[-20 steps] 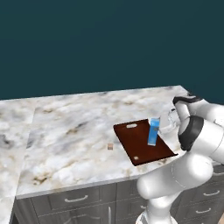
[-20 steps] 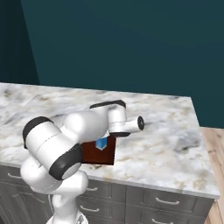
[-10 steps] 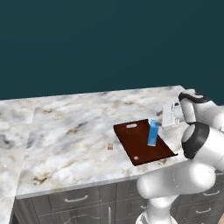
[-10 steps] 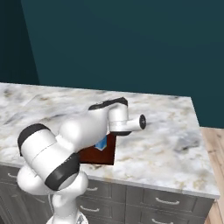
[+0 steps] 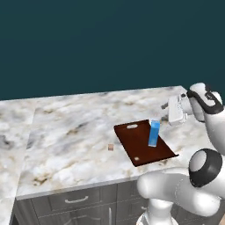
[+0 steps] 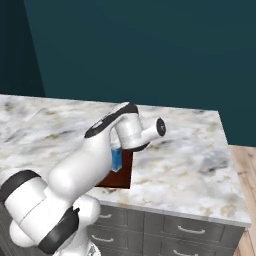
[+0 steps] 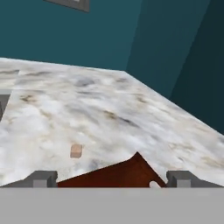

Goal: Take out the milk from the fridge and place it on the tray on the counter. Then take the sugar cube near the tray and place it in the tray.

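Note:
The blue milk [image 5: 154, 133] carton stands upright and free on the right half of the dark reddish-brown tray [image 5: 137, 147] on the marble counter [image 5: 74, 127]. My gripper [image 5: 168, 110] hovers above and to the right of the carton, open, with nothing between its fingers. In the hand view the gripper [image 7: 111, 179] looks across a corner of the tray [image 7: 118, 175] at the tiny beige sugar cube [image 7: 76, 151]. That sugar cube [image 5: 111, 147] lies on the counter just left of the tray. From the right, my arm covers most of the tray [image 6: 123, 173], and a strip of the milk [image 6: 116, 159] shows. The fridge is out of view.
The counter [image 6: 190, 160] ends at a front edge over grey drawer fronts [image 5: 74, 202] and at a right end beside wooden floor [image 6: 245, 165]. A dark teal wall [image 5: 88, 44] runs behind it.
The gripper has lifted up and drawn back to the right, away from the milk, which stays upright on the tray. The arm's elbow has swung lower.

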